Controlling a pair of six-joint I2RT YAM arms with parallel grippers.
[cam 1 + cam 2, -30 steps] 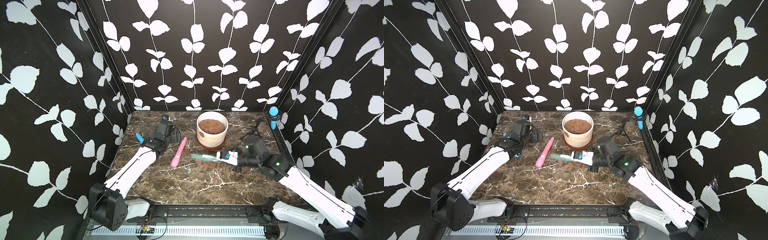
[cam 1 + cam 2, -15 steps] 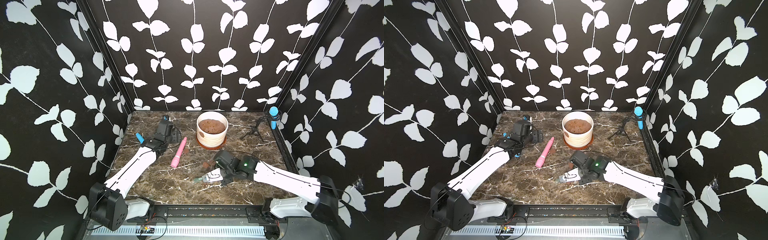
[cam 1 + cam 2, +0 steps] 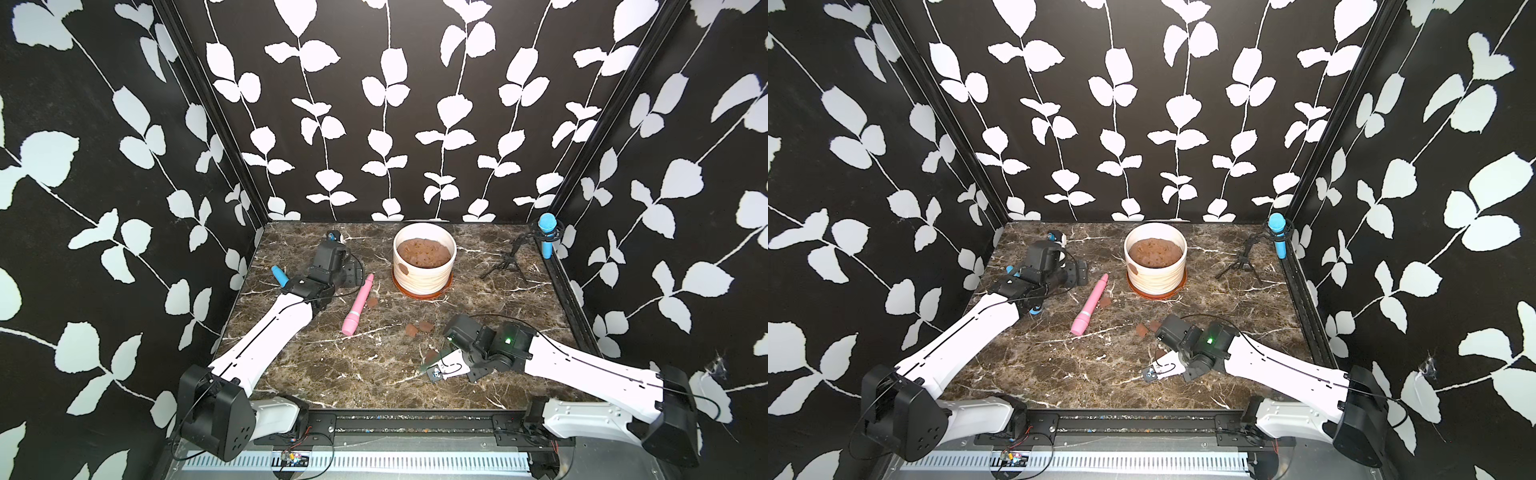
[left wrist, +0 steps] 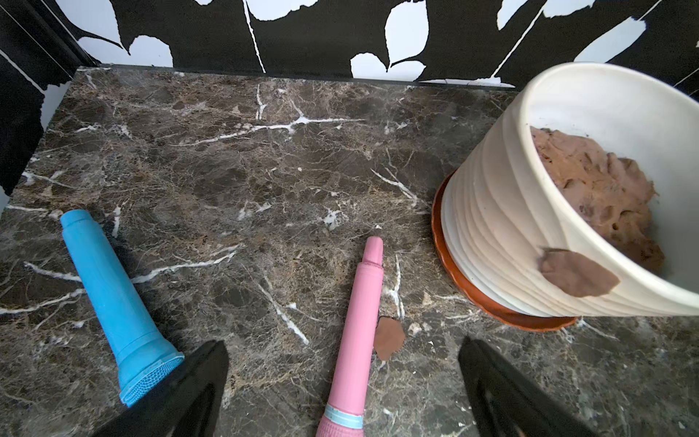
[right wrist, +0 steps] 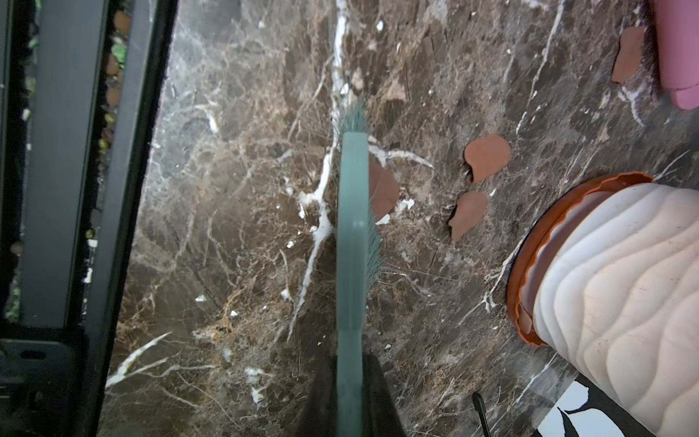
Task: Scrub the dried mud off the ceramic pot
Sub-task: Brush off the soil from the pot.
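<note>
The ceramic pot [image 3: 424, 272] [image 3: 1156, 274] stands on its orange saucer [image 4: 472, 291] at the back, filled with brown soil. One patch of dried mud [image 4: 577, 278] [image 3: 402, 271] sticks to its ribbed wall. Loose mud chips [image 5: 486, 155] [image 3: 412, 329] lie on the marble. My right gripper [image 5: 351, 393] [image 3: 442, 366] is shut on a teal brush [image 5: 352, 246], low over the table's front and apart from the pot [image 5: 624, 295]. My left gripper [image 4: 342, 352] [image 3: 353, 276] is open, with a pink handle [image 4: 357, 333] lying on the table between its fingers.
A blue tool [image 4: 113, 302] lies beside the left gripper. A blue microphone [image 3: 546, 232] on a black tripod [image 3: 505, 266] stands at the back right. A black rail [image 5: 56, 170] runs along the table's front edge. Patterned walls close in three sides.
My right arm has swung the brush away from the pot and down toward the front of the table. The left arm has not moved.
</note>
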